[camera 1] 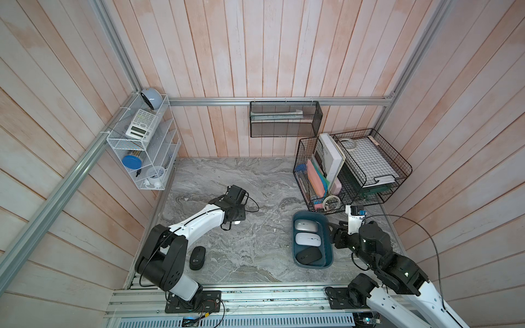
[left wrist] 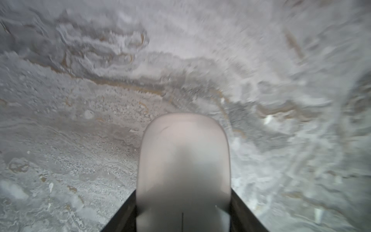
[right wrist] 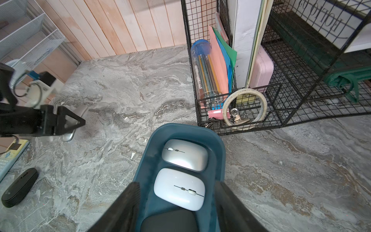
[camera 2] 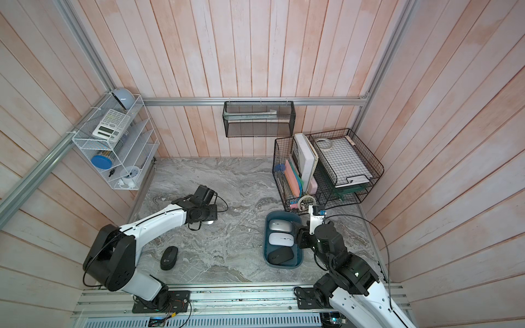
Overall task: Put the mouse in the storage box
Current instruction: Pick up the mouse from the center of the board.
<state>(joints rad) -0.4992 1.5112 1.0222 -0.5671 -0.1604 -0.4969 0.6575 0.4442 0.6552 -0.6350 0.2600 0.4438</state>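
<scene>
A silver mouse [left wrist: 183,152] is clamped between the dark fingers of my left gripper [left wrist: 183,202], which is shut on it over the left middle of the marble table; from above only a sliver of the mouse [camera 1: 238,222] shows under the gripper. The teal storage box [camera 1: 311,214] lies to the right and holds a silver mouse [camera 1: 305,225], a white mouse [camera 1: 308,239] and a black mouse [camera 1: 309,255]. My right gripper [right wrist: 177,184] hangs open above the box [right wrist: 186,128], its fingers either side of it with nothing gripped. Another black mouse [camera 1: 197,257] lies on the table beside the left arm's base.
Black wire baskets [camera 1: 352,170] with folders, a book and tape stand just behind the storage box. A black mesh basket [camera 1: 285,119] hangs on the back wall and a white wire rack [camera 1: 143,142] on the left wall. A calculator [right wrist: 8,156] lies near the loose black mouse [right wrist: 19,187].
</scene>
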